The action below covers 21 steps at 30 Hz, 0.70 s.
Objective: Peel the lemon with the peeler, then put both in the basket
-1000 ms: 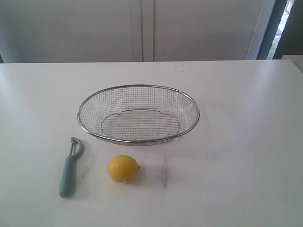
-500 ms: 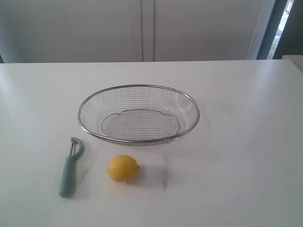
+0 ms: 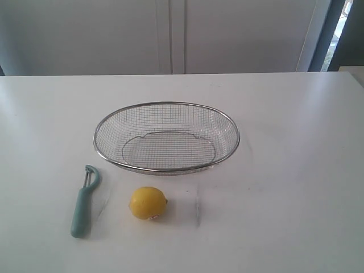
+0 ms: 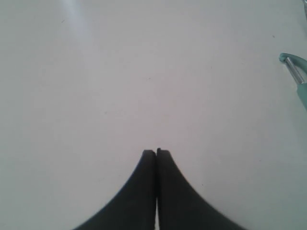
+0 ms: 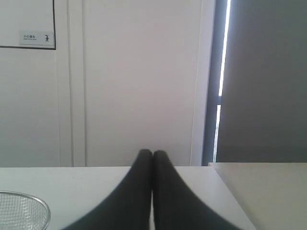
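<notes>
A small yellow lemon (image 3: 148,203) with a sticker lies on the white table, in front of the wire-mesh basket (image 3: 167,169). Left of the lemon lies the teal peeler (image 3: 83,202), its looped head toward the basket. Neither arm shows in the exterior view. The left gripper (image 4: 157,152) is shut over bare table, holding nothing, and the peeler head (image 4: 296,67) shows at that frame's edge. The right gripper (image 5: 152,154) is shut and empty, pointing at the far wall, with a piece of basket rim (image 5: 44,207) at the frame's corner.
The white table (image 3: 296,148) runs wide around the objects. Pale cabinet doors (image 3: 170,34) stand behind its far edge, and a dark opening (image 3: 347,34) lies at the back right. A second pale surface (image 5: 268,191) adjoins the table in the right wrist view.
</notes>
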Available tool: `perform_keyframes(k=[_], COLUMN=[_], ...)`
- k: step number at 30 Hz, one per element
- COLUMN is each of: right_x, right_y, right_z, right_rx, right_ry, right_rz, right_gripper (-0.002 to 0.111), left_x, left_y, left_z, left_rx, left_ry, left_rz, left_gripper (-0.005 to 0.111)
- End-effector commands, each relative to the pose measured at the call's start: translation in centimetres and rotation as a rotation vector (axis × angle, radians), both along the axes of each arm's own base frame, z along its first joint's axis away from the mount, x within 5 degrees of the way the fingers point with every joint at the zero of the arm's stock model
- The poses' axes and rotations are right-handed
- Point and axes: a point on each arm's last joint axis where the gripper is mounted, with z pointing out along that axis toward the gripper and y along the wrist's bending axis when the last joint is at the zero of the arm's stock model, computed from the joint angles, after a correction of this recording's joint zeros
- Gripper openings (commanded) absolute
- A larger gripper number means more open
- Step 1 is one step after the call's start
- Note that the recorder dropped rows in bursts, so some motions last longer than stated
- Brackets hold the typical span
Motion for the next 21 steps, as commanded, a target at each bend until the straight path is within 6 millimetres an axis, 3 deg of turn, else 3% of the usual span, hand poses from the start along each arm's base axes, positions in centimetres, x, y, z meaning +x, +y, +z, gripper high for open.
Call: perform_keyframes(k=[1, 14, 21], right_x=[-0.22, -0.19, -0.66], right_y=[-0.04, -0.05, -0.10], right_z=[0.37, 0.20, 1.14], right_rx=[-0.002, -0.001, 0.002], right_ry=[-0.002, 0.017, 0.035], right_rz=[-0.008, -0.010, -0.016], right_gripper=[0.000, 0.000, 0.000], left_x=[-0.03, -0.03, -0.03], left_y=[0.03, 0.03, 0.03], left_z=[-0.38, -0.38, -0.38], left_rx=[0.001, 0.001, 0.001], left_ry=[0.018, 0.018, 0.018], left_rz=[0.003, 0.003, 0.003], left_gripper=[0.000, 0.000, 0.000])
